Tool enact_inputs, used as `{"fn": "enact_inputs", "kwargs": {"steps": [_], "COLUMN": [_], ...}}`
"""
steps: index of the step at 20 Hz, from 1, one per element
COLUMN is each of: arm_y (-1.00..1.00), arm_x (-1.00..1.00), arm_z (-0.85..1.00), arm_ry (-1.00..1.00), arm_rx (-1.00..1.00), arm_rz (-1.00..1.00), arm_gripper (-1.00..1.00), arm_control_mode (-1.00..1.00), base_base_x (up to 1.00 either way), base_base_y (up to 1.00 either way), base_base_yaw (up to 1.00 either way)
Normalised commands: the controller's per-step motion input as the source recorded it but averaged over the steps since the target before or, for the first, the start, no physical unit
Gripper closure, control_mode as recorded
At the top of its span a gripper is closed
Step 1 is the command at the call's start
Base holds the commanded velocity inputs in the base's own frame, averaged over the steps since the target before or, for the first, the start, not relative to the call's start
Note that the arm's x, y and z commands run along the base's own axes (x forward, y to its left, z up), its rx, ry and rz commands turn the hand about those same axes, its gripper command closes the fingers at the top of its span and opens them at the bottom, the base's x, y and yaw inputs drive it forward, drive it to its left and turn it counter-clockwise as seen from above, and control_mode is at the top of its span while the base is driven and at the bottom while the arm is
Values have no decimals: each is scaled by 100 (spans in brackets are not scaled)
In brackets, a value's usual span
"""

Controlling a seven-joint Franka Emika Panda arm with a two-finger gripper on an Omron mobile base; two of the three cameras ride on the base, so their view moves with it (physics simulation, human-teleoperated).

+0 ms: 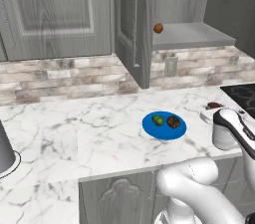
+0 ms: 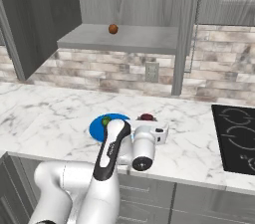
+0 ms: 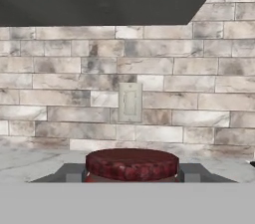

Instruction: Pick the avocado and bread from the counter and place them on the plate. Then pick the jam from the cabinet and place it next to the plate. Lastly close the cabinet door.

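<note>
The blue plate lies on the white marble counter and carries the green avocado and the dark brown bread. My gripper is shut on the red jam, low over the counter just right of the plate. Grey fingers flank the jar's dark lid. Whether the jar touches the counter I cannot tell. The cabinet door stands open, handle toward the room, beside the cabinet shelf.
A smooth orange-brown ball rests on the shelf. A black stovetop sits on the right of the counter. A wall outlet is set in the brick backsplash. A dark grey vessel stands at far left.
</note>
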Motion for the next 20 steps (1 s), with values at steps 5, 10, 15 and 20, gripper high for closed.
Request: {"fn": "enact_inputs", "kwargs": {"steps": [5, 10, 15, 20], "arm_y": [0, 0, 0, 3], "arm_x": [17, 20, 15, 27], "arm_z": [-40, -39, -32, -30], "arm_ry": [2, 3, 0, 0], "arm_rx": [0, 0, 0, 0], "arm_rz": [1, 2, 1, 0], "arm_gripper": [100, 100, 100, 100], "arm_control_mode": [-100, -100, -100, -100], "base_base_x": [0, 0, 0, 0], "base_base_y": [0, 0, 0, 0], "base_base_yaw": [0, 0, 0, 0]}}
